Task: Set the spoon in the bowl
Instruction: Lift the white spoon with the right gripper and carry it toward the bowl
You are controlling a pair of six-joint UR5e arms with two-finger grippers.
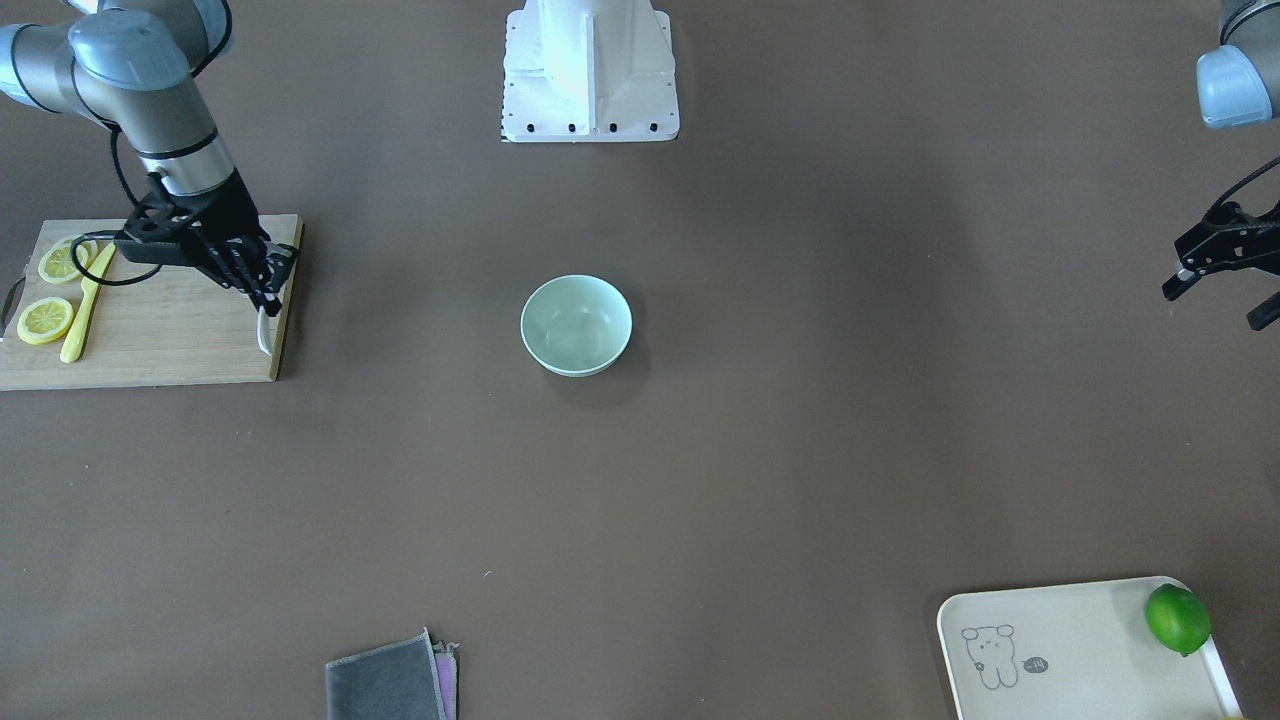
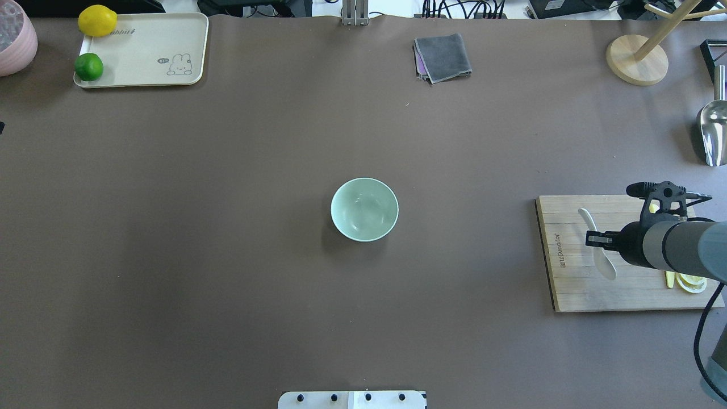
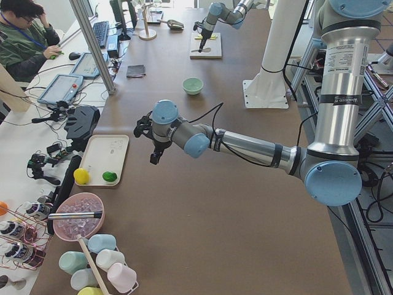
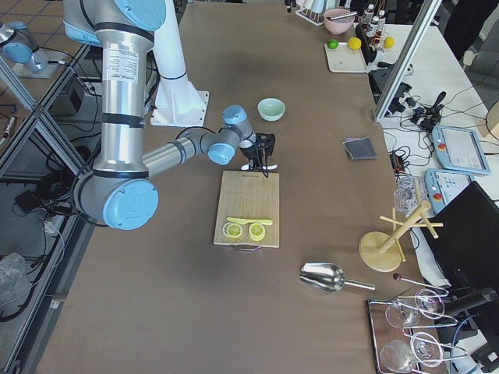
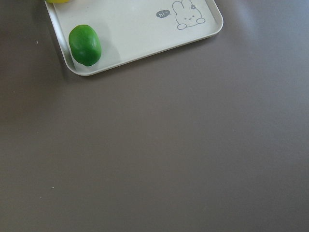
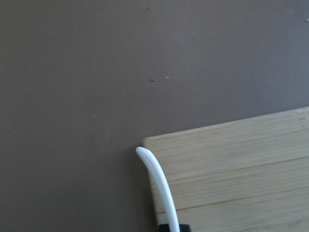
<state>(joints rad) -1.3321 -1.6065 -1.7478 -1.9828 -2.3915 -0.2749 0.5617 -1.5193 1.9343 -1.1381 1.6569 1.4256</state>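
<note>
The pale mint-green bowl (image 1: 576, 325) stands empty at the table's middle, also in the overhead view (image 2: 364, 209). My right gripper (image 1: 265, 290) is shut on the white spoon (image 1: 263, 335) and holds it a little above the inner edge of the wooden cutting board (image 1: 170, 340). In the overhead view the spoon (image 2: 603, 258) crosses under the gripper (image 2: 593, 238). The right wrist view shows the curved handle (image 6: 161, 188) over the board's corner. My left gripper (image 1: 1218, 300) is open and empty, far off at the other end near the cream tray (image 1: 1080, 650).
On the board lie a yellow plastic knife (image 1: 85, 310) and lemon slices (image 1: 45, 320). The tray holds a lime (image 1: 1177, 619). A grey cloth (image 1: 385, 680) lies at the far edge. The robot's white base (image 1: 590, 70) stands behind the bowl. A metal scoop (image 2: 713, 133) lies beyond the board.
</note>
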